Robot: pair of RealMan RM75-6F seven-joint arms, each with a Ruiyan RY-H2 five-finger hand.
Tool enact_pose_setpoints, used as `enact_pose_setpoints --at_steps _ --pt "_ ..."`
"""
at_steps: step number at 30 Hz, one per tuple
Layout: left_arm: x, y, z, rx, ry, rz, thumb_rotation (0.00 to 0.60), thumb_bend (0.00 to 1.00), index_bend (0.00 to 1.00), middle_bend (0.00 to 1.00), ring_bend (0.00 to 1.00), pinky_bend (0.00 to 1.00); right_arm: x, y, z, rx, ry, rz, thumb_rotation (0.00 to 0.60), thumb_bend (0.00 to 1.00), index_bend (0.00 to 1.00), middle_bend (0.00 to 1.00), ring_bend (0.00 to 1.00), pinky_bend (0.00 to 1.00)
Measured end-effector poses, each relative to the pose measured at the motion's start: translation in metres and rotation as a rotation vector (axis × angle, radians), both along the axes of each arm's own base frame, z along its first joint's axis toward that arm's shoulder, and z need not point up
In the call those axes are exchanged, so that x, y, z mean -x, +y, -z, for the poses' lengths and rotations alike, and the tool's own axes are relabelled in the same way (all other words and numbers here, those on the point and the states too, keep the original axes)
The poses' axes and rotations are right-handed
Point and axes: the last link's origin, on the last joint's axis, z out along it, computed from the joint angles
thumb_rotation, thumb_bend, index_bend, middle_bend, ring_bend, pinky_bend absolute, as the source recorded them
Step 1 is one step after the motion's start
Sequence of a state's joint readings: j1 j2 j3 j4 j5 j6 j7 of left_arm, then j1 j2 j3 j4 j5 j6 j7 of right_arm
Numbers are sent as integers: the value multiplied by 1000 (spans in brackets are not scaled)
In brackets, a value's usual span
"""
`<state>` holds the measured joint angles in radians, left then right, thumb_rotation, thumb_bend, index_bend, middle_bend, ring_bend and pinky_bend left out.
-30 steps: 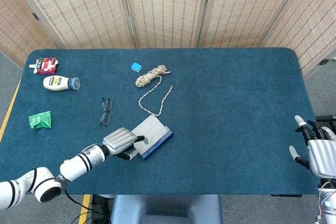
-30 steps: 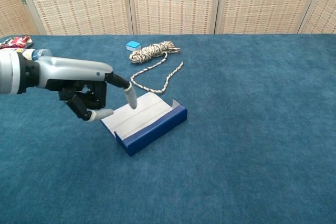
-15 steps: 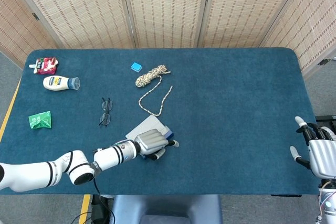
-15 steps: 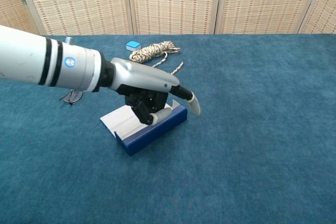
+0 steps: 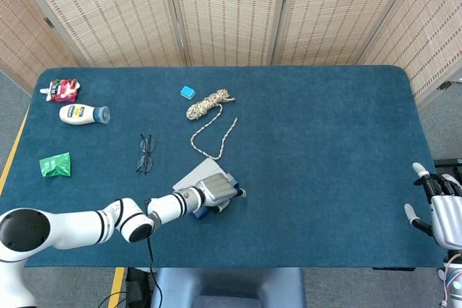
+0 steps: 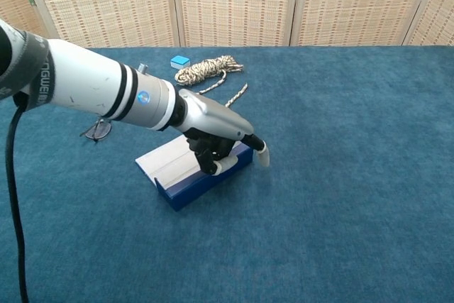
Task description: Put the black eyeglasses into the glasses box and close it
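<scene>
The left hand (image 6: 220,143), fingers curled, rests on the flat rectangular blue-and-white glasses box (image 6: 186,175); whether it grips is unclear. Thin black wire-framed eyeglasses (image 5: 145,154) lie apart on napped blue cloth (image 5: 317,135). The right hand (image 5: 440,210) is spread, holding nothing.

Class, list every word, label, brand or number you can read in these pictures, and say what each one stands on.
None can be read.
White bottle: a yellow and blue label, too small to read.
Red packet: print too small to read.
Green packet: print too blurred to read.
Left arm: a round blue badge, too small to read.
Glasses box, rope, blue block: no text visible.
</scene>
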<state>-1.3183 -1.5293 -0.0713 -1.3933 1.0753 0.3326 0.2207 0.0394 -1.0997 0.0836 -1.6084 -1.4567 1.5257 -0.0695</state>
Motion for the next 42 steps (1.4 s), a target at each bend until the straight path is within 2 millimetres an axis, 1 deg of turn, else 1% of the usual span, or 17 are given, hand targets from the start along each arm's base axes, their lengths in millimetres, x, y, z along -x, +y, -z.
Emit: enact_pose_setpoints --at_steps 6,10,15,22,25,29,32,36,40,42 --pt "4 5 5 -41 52 5 600 785 203 1000 1000 844 1 2 -2 12 -6 -1 600 331 96 354 241 235" --pt "8 13 4 -105 80 1 600 785 197 1000 1000 846 2 2 -3 16 -6 -1 600 331 96 354 240 235" --pt "14 30 -1 -221 108 -22 600 786 190 1000 1000 846 2 2 -1 13 -11 -6 600 331 95 354 241 235" --pt "29 59 -9 -372 162 -79 600 785 187 1000 1000 846 3 4 -1 15 -14 0 600 331 96 354 241 235" --pt "40 73 -14 -428 194 -117 600 785 189 1000 1000 846 4 4 -2 20 -14 2 600 331 96 354 241 235" --pt "56 86 -21 -477 242 -152 600 785 195 1000 1000 846 3 5 -3 25 -14 1 600 331 96 354 241 235" --pt "66 89 -27 -488 250 -192 600 785 201 1000 1000 846 3 5 -3 25 -15 -1 600 331 96 354 241 235" --pt "67 85 -35 -485 211 -200 600 785 204 1000 1000 845 2 5 -2 26 -19 -4 600 331 96 354 243 235" --pt "65 70 -43 -457 156 -152 600 786 208 1000 1000 845 1 3 -1 18 -20 -9 600 331 96 354 244 235" --pt "65 57 -48 -429 119 -121 600 786 214 1000 1000 845 0 3 0 14 -21 -14 600 331 96 354 244 235"
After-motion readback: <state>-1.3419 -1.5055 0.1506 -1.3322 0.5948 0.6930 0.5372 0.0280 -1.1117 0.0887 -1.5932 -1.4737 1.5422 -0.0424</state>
